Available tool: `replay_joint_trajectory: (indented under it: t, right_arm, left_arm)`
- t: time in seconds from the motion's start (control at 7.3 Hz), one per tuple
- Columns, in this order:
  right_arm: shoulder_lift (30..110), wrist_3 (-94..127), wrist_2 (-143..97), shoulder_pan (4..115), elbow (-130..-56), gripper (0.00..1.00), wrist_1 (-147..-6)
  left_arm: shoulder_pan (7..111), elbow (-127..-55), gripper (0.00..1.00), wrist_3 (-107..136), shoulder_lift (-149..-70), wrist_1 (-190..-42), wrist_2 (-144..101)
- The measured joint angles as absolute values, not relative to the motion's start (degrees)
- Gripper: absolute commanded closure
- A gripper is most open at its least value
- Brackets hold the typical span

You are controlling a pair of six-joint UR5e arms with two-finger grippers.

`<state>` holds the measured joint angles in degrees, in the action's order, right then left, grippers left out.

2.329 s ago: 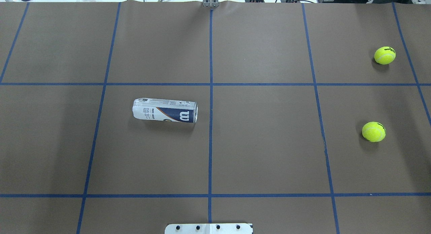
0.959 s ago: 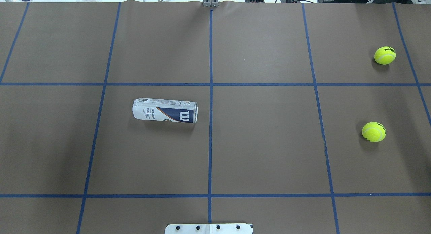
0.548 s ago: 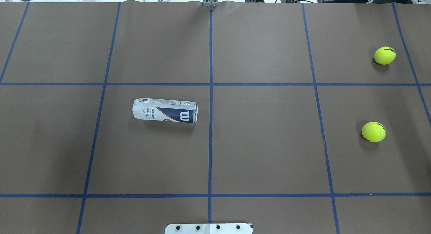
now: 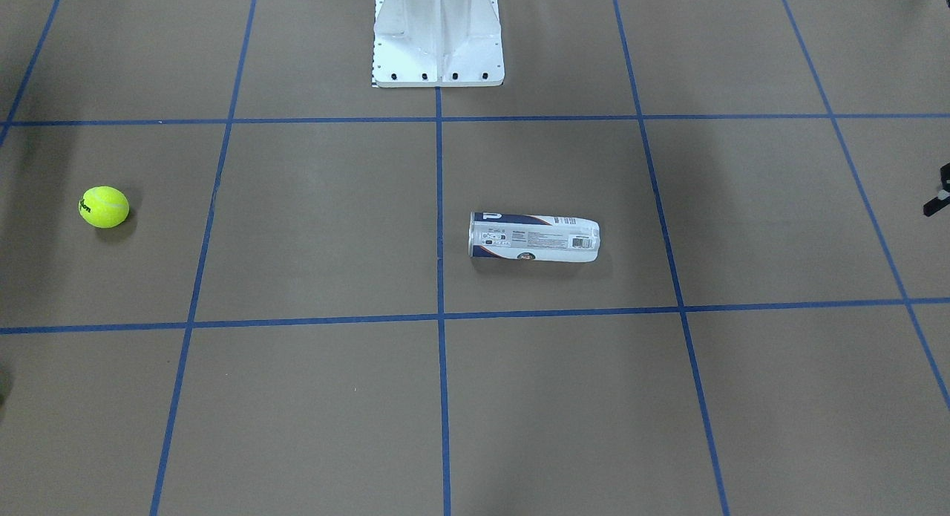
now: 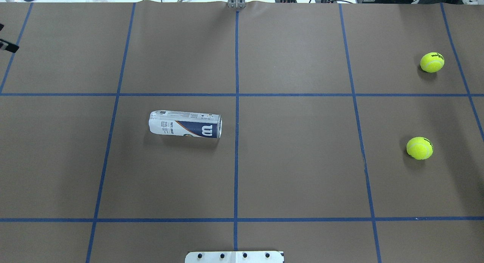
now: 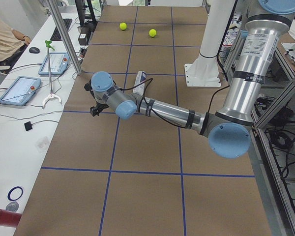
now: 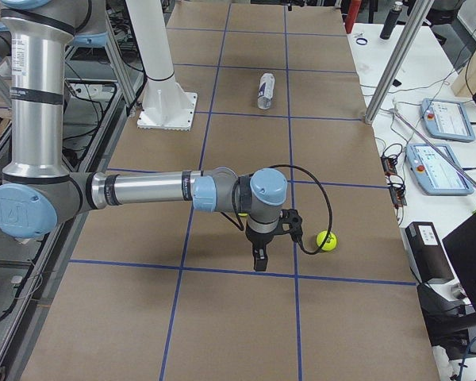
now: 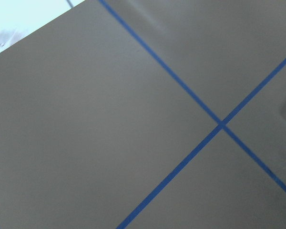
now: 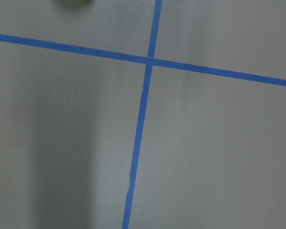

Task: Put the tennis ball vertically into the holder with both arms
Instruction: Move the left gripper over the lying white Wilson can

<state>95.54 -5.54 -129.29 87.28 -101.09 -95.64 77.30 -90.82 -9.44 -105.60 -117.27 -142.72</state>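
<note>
Overhead exterior: holder (image 5: 185, 124) near centre line (image 5: 236, 157)

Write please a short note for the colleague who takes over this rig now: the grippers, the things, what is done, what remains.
Left gripper: over the table's left end, holding nothing; open.
Right gripper: over the right end near the balls, holding nothing; open.
Holder: lying on its side, just left of the centre line.
Nearer tennis ball and farther tennis ball: on the table's right side, both free.
Done: nothing yet.
Left: stand the holder upright, pick a ball, insert it from above.
</note>
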Motion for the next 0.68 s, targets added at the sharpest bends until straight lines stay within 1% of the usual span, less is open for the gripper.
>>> replay_joint_trajectory:
  t: [0.27, 0.68]
  right_arm:
    - [95.54, -5.52, -129.29, 87.28, -101.10, 0.01, -95.70]
    - [95.54, -5.45, -129.29, 87.28, -101.13, 0.01, -95.69]
  left_arm:
    - [73.67, -92.94, 0.00, -9.38, -111.12, -117.70, -140.62]
    - [60.86, -94.80, 0.00, -9.83, -117.82, -117.22, -130.04]
